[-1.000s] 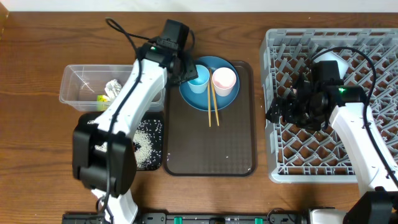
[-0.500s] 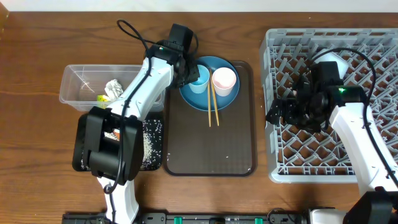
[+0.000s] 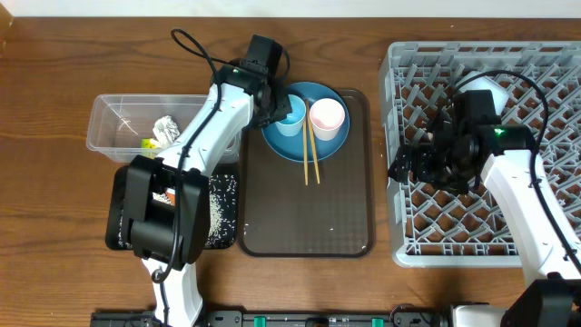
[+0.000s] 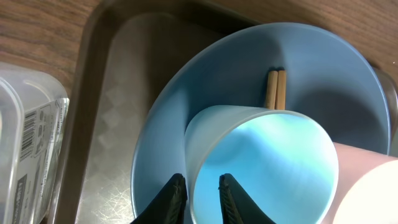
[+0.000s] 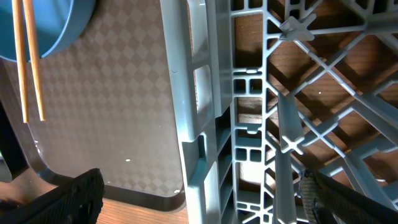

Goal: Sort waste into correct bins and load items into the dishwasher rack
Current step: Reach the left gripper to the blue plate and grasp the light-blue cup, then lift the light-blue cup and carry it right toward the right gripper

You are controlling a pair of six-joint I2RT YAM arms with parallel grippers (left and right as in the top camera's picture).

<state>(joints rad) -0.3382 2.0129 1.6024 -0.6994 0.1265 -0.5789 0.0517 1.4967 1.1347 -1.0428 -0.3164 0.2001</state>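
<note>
A light-blue cup (image 3: pixel 290 114) and a pinkish-white cup (image 3: pixel 328 116) stand on the dark-blue plate (image 3: pixel 285 143), with wooden chopsticks (image 3: pixel 310 153) lying across it. My left gripper (image 3: pixel 280 111) is partly open at the light-blue cup (image 4: pixel 267 162), straddling the cup's near wall with one finger inside the rim and one outside (image 4: pixel 201 182). My right gripper (image 3: pixel 410 163) hangs open over the left wall of the grey dishwasher rack (image 3: pixel 481 218), holding nothing (image 5: pixel 202 186). A white bowl (image 3: pixel 487 87) sits in the rack behind the right arm.
The plate rests on a dark brown serving tray (image 3: pixel 309 218). To its left stands a clear tub (image 3: pixel 113 132) holding a crumpled napkin (image 3: pixel 166 127) and a yellow-green wrapper (image 3: pixel 150 143). A black tray (image 3: pixel 220 204) with rice grains lies partly under the left arm.
The left arm has swung in and its jaws have narrowed onto the light-blue cup's rim. The right arm has stayed still.
</note>
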